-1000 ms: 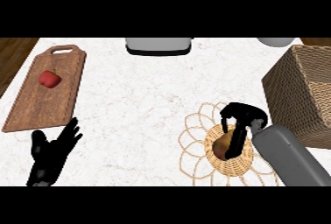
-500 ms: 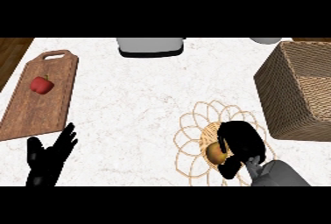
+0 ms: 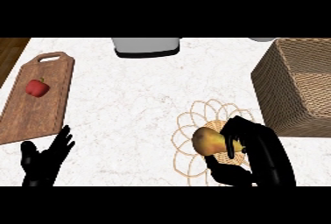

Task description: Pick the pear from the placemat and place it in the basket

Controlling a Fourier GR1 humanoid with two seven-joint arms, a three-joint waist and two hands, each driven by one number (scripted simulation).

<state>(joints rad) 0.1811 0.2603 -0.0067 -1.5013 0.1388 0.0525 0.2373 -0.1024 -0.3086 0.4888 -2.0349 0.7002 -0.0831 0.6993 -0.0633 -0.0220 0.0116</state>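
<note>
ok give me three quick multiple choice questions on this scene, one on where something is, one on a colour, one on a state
1. Where does the basket stand?
A. at the counter's right side
B. on the cutting board
C. beside the left robot hand

2. What colour is the pepper on the cutting board?
A. green
B. red
C. yellow

3. What is the right robot hand doing?
A. resting open and holding nothing
B. curled round the pear
C. pressing flat on the basket

Answers:
1. A, the woven basket fills the right of the view, past the placemat.
2. B, it shows bright red against the brown wood.
3. B, its fingers wrap the pear over the placemat, while the left robot hand rests open at the lower left.
</note>
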